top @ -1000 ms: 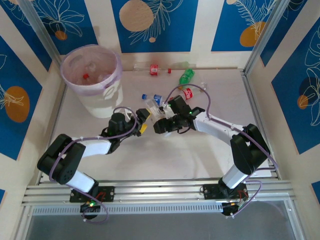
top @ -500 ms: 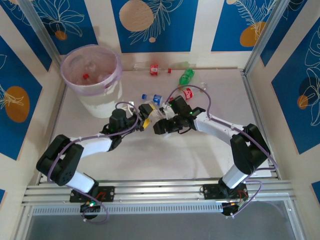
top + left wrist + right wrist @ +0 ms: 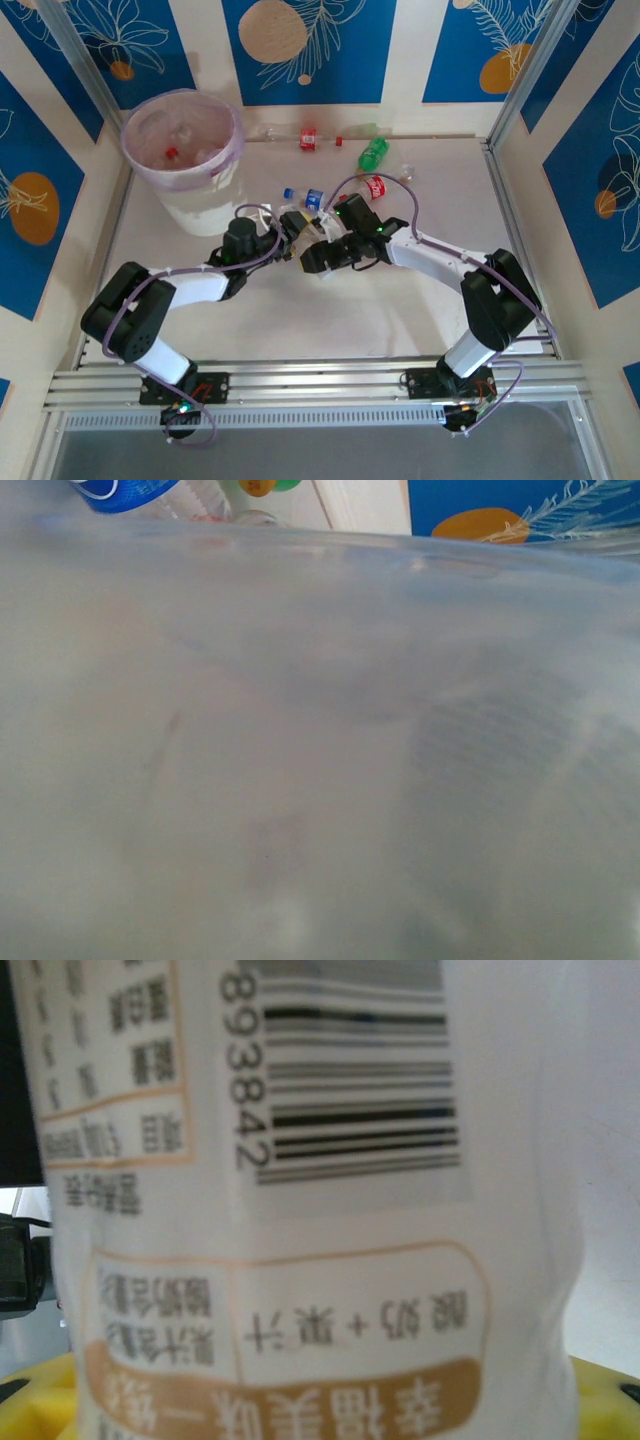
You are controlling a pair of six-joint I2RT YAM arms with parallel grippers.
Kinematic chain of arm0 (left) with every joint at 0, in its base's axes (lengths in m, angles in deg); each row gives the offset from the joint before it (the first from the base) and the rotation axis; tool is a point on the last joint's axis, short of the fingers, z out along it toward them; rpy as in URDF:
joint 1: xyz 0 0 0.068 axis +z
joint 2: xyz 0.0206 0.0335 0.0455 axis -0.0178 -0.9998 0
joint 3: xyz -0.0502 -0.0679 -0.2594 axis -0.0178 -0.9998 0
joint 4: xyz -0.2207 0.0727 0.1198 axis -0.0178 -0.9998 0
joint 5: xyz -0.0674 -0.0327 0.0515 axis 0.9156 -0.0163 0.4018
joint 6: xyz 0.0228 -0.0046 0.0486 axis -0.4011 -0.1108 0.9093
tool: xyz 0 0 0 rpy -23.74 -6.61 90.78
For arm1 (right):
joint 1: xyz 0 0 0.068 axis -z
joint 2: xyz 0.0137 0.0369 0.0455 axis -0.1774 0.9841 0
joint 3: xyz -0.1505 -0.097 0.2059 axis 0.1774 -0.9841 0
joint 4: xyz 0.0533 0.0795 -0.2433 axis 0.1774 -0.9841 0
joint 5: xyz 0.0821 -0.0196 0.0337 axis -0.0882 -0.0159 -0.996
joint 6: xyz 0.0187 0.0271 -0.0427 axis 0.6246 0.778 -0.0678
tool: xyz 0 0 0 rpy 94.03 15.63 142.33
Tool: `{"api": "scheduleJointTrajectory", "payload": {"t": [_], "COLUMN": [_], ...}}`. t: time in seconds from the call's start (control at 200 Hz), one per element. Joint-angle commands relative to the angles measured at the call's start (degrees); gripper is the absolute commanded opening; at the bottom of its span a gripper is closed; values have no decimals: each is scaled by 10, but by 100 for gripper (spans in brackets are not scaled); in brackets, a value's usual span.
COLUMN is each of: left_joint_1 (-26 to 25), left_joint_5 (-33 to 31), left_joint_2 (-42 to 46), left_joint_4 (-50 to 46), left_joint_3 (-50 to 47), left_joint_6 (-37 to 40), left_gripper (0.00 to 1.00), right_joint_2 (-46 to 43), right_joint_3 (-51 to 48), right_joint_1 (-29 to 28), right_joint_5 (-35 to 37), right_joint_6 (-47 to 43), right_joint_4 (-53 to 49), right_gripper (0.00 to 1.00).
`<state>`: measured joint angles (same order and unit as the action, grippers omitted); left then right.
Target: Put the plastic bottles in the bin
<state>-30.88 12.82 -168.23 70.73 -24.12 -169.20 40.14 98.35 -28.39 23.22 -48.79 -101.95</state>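
The left gripper's point(image 3: 292, 232) fingers were still well apart. They met the right gripper at mid-table, to the right of the bin point(image 3: 200, 205), and the left wrist camera looked straight onto a blurred, milky surface, probably the side of a bottle. The bin, a white bucket lined with a pink bag, stood at the back left, and a few bottles point(image 3: 172, 152) lay inside it. Between the two grippers, off the table point(image 3: 330, 310), hung the white-labelled bottle point(image 3: 330, 1210). Its pale label carried a barcode, a row of digits and a tan band of characters, all seen very close from the right wrist. The right gripper's point(image 3: 312, 245) fingers appeared clamped on it. The pose looked like a handover: the bin sat on the left arm's side, so passing the bottle across would spare the right arm a long reach. Just behind the grippers lay a blue-labelled bottle point(image 3: 313, 197). Farther right, beside the right arm, lay a red-labelled bottle point(image 3: 375, 187), and the green bottle point(image 3: 373, 152) lay beyond it. All three were on their sides and still to be collected.
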Motion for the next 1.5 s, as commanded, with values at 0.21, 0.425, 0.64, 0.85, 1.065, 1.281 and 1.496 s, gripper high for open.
{"api": "scheduleJointTrajectory", "payload": {"t": [0.21,0.425,0.64,0.85,1.065,1.281,1.496], "left_joint_1": [-9,-8,-7,-9,34,170,325], "left_joint_5": [7,2,6,29,48,60,9], "left_joint_2": [-6,-5,5,8,-9,-33,-44], "left_joint_4": [26,13,-86,-171,-374,-542,-604], "left_joint_3": [7,8,70,220,484,681,735], "left_joint_6": [2,11,75,124,254,339,405], "left_gripper": [54,53,38,21,0,0,0], "right_joint_2": [-21,-34,-130,-188,-179,-194,-216], "right_joint_3": [1,8,-26,-62,-66,-89,-100], "right_joint_1": [-3,2,58,99,116,116,117], "right_joint_5": [-17,11,24,57,48,50,41], "right_joint_6": [-11,-36,-52,-25,-4,-7,-36], "right_joint_4": [5,-38,-76,-67,-65,-55,-50], "right_gripper": [69,84,99,99,99,99,100]}}
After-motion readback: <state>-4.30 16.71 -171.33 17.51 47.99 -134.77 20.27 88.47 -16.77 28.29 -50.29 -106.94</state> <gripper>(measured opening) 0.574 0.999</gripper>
